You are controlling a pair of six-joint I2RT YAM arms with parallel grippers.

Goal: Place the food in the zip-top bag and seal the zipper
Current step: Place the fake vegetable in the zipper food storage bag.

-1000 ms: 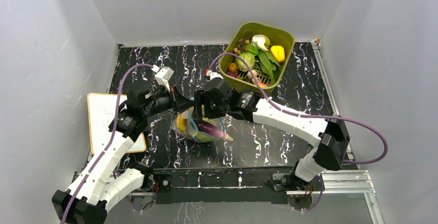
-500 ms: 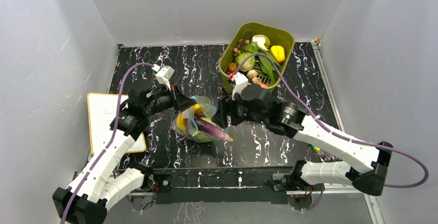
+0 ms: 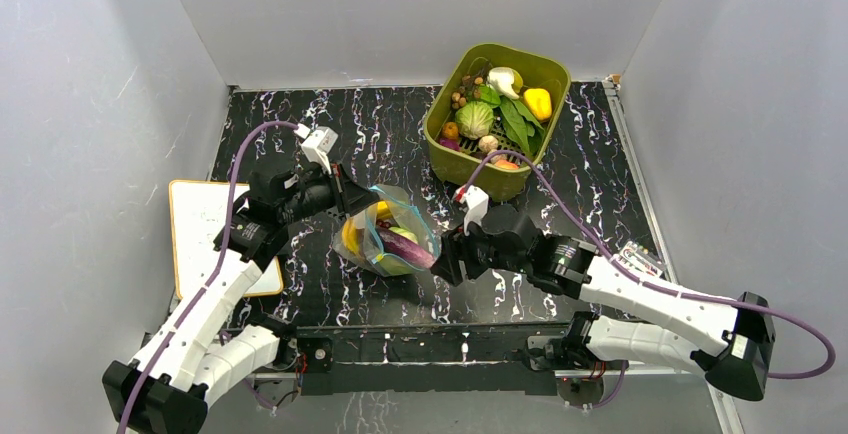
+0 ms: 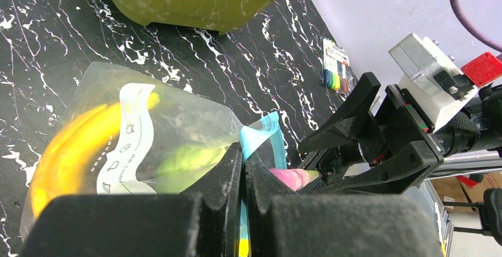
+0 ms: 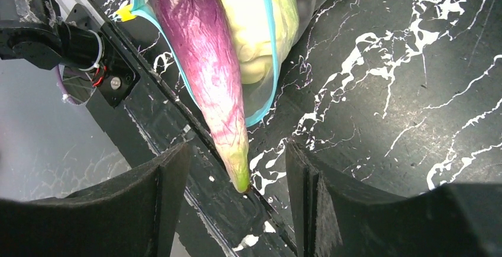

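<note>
The zip-top bag lies mid-table, holding a yellow banana and a green cabbage. My left gripper is shut on the zipper, the light blue strip at the bag's mouth, and holds that edge up. A purple eggplant sticks out of the mouth, its green tip pointing at my right gripper. That gripper is open just right of the bag, with the tip between its fingers and untouched. More food fills the olive-green tub.
A white board lies at the table's left edge, under my left arm. A pack of coloured markers rests on the table at the right. The metal rail runs along the near edge, close below the bag.
My right arm has swung back from above the bag and come down to its right side, the fingers now facing the eggplant's tip and slightly narrower. The left arm has held still.
</note>
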